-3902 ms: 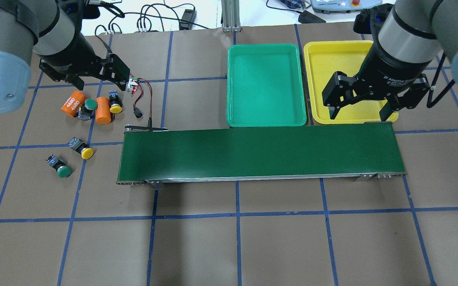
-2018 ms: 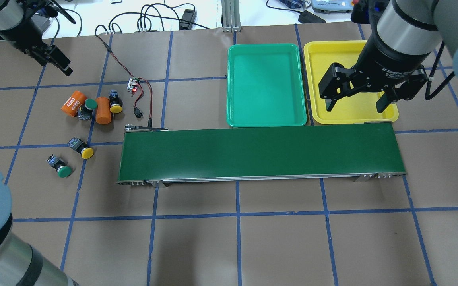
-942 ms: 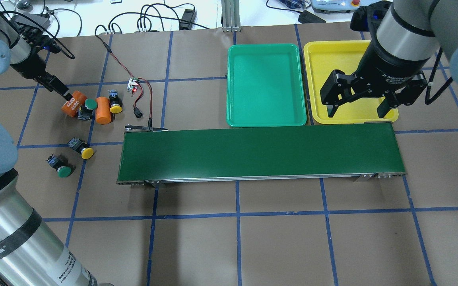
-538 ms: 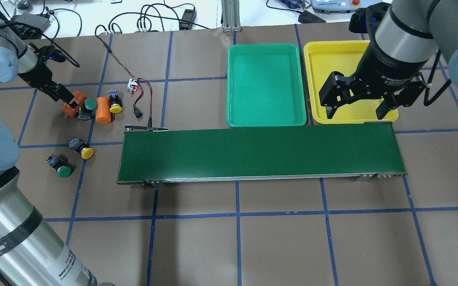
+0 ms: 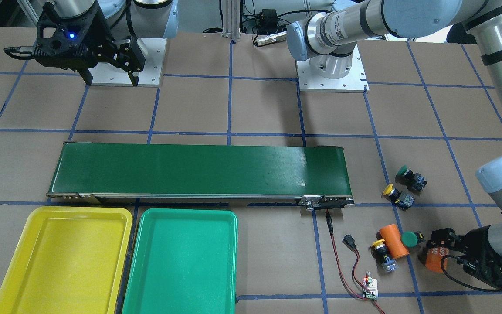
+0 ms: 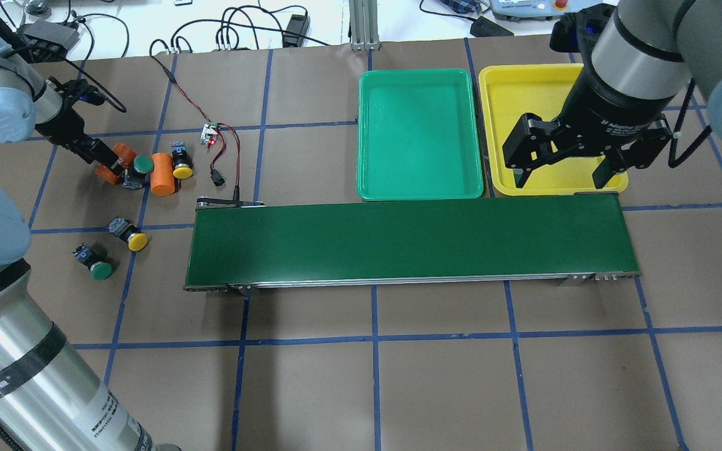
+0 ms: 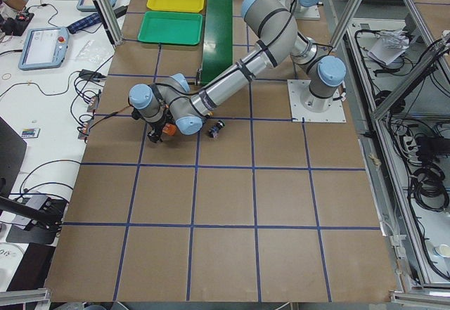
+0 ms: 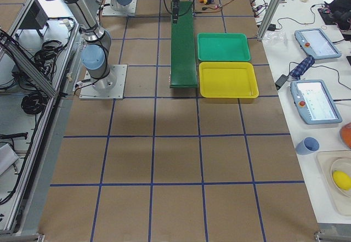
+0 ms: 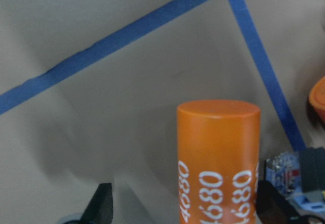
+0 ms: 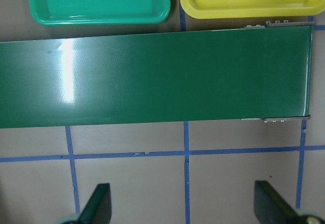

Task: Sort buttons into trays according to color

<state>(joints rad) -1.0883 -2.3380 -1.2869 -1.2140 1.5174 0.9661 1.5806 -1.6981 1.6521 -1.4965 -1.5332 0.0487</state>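
Loosely, left gripper straddles the orange cylinder (jaws wide).

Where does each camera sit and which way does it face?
Front-facing: across the table, facing the robot; both arms, bases.
Overhead: behind the robot, looking forward-down; both arms, open right gripper.
Exterior left: table end; left arm near.
Exterior right: opposite end; right arm near.
Left wrist: down onto an orange "4680" cylinder; fingertips.
Right wrist: down onto the dark-green conveyor belt; fingertips.
Shared: front-facing and overhead both show the belt and yellow plastic tray, mirrored.
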